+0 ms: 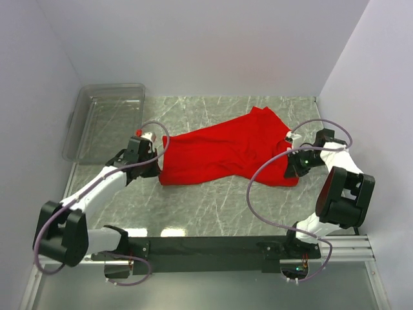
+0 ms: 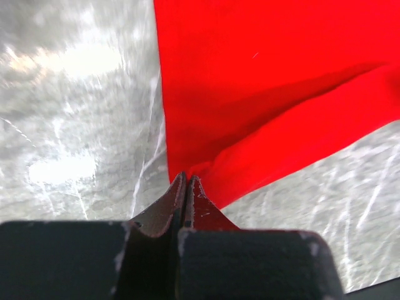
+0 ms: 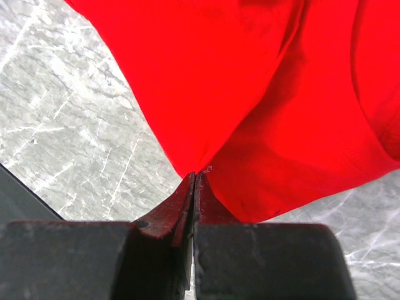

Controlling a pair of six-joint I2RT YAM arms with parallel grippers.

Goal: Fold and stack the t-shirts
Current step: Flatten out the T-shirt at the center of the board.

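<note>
A plain bright red t-shirt (image 1: 226,152) lies stretched across the marble table between my two grippers. My left gripper (image 1: 157,166) is shut on the shirt's left edge; in the left wrist view the jaws (image 2: 185,178) pinch a fold of red cloth (image 2: 269,94). My right gripper (image 1: 292,161) is shut on the shirt's right edge; in the right wrist view the jaws (image 3: 195,176) pinch the cloth (image 3: 262,94) at a corner. The fabric hangs taut and creased between the two grips.
A clear plastic tray (image 1: 103,119) stands at the back left of the table. White walls close the back and both sides. A black rail (image 1: 213,247) with the arm bases runs along the near edge.
</note>
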